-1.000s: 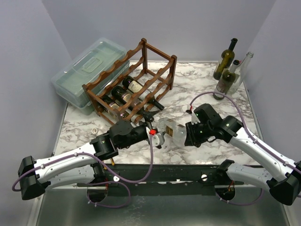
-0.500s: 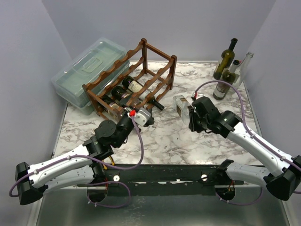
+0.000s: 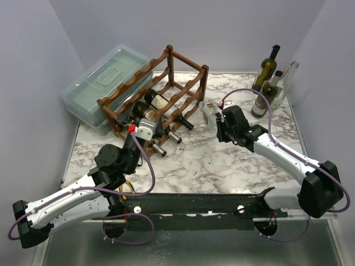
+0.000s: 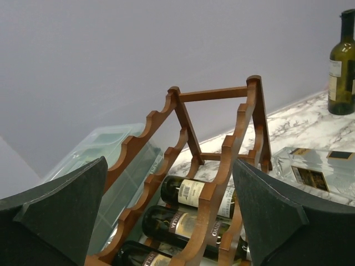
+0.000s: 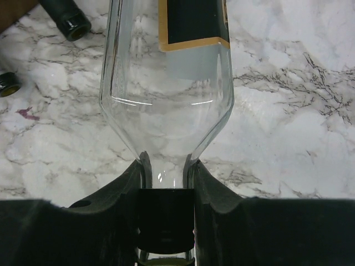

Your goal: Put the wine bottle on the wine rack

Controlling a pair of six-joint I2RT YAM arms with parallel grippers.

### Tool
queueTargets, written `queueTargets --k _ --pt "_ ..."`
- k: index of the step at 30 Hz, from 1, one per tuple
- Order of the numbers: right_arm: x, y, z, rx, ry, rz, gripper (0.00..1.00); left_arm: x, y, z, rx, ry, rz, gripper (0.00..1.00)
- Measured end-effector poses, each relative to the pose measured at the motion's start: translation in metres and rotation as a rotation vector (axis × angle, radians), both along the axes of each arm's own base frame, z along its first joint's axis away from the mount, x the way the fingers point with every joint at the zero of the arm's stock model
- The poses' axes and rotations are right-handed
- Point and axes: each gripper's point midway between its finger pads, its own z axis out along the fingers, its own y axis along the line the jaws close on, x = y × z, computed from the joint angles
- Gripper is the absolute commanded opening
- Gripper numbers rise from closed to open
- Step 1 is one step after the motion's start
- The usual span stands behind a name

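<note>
My right gripper (image 3: 218, 119) is shut on the neck of a clear glass wine bottle (image 3: 209, 112) with a black label. It holds the bottle just right of the wine rack (image 3: 166, 88), a dark reddish-brown frame with wavy rails. In the right wrist view the fingers (image 5: 131, 177) clamp the neck below the bottle's body (image 5: 166, 88), over the marble. My left gripper (image 3: 150, 127) is open and empty at the rack's near end. In the left wrist view the rack (image 4: 219, 177) with dark bottles (image 4: 188, 193) shows between the spread fingers (image 4: 66, 210).
A translucent lidded plastic box (image 3: 100, 83) lies left of and behind the rack. Three upright bottles (image 3: 267, 69) stand at the back right corner. Dark bottle necks (image 3: 183, 123) stick out of the rack toward me. The walls close in on three sides.
My right gripper carried the clear bottle from the table's middle back toward the rack's right side. My left gripper drew away from the bottle, leftward to the rack's near end.
</note>
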Motion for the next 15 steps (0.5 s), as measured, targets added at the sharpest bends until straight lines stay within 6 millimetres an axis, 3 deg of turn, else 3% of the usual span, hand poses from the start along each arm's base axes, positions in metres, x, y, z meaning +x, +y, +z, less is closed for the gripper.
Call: queueTargets --k 7,15 --pt "0.021 -0.005 -0.021 -0.017 0.026 0.006 0.0 0.001 0.012 0.005 -0.03 -0.006 0.036 0.94" --pt "0.032 0.007 -0.025 0.016 0.028 0.074 0.01 0.001 0.014 0.006 -0.042 -0.005 0.041 0.94"
